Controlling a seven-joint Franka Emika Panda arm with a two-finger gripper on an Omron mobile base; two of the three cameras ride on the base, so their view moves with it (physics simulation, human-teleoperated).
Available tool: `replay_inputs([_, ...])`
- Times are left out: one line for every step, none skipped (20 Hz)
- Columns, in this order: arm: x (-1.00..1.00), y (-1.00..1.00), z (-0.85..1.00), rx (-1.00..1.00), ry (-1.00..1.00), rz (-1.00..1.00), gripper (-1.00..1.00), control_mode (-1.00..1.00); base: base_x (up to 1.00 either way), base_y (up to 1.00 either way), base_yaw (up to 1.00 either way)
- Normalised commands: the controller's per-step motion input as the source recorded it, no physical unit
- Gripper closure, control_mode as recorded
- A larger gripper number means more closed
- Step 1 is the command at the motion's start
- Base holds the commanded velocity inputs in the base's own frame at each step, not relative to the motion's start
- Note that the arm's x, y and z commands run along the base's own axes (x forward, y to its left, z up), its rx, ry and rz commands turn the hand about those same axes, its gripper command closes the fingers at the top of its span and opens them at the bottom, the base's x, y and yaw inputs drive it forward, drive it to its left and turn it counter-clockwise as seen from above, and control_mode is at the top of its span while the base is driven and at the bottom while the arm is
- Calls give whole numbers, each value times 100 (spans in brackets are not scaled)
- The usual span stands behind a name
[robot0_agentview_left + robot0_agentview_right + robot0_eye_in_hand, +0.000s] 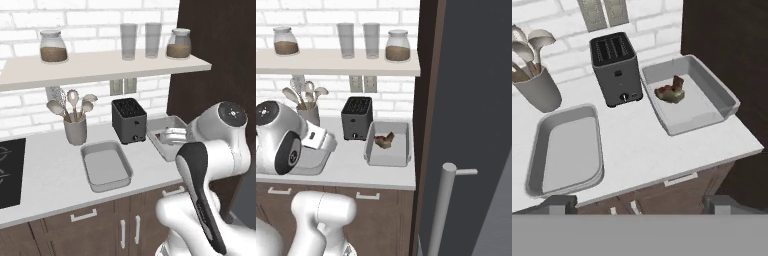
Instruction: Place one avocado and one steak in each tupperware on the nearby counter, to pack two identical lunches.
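Pale grey-white tabletop [637, 150] over dark wood cabinets with silver handles. Two grey tupperware trays on it, well apart, a black toaster [615, 69] standing behind and between them.

Left tupperware [566, 150]: bare inside, nothing in it. Sits just in front of a grey utensil crock [539, 89] holding spoons and ladles.

Right tupperware [689, 95]: near the tabletop's right end, beside the dark tall panel. One steak [671, 90], reddish-brown, lies inside toward the back wall of the tray. In the right base view the same steak [385, 140] is seen at the tray's middle-back.

End effector [639, 202]: fingers set wide apart, nothing between them, held above the tabletop's front edge and looking down over both trays. In the left base view the hand sits above the right tray, partly hiding it.

Wall shelf [100, 67] above: two jars with brown contents, two clear glasses between them.
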Motion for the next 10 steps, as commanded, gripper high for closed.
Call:
replay_inputs([-76,0,-13,1,1,2,-100,-100,0,0,0])
replay_inputs([-63,-3,-31,1,8,5,-100,-100,0,0,0])
replay_inputs([-62,-3,-35,1,11,5,-100,-100,0,0,0])
replay_inputs([-63,0,-31,1,10,5,-100,-100,0,0,0])
replay_inputs([-59,0,-25,0,6,4,-100,-100,0,0,0])
replay_inputs([-49,0,-19,0,6,0,-100,-100,0,0,0])
replay_inputs([-51,0,-13,0,7,0,-100,-100,0,0,0])
replay_inputs([-56,0,-4,0,6,0,-100,-100,0,0,0])
replay_inputs([-59,0,-4,0,0,0,-100,-100,0,0,0])
replay_inputs([-64,0,-8,0,0,0,-100,-100,0,0,0])
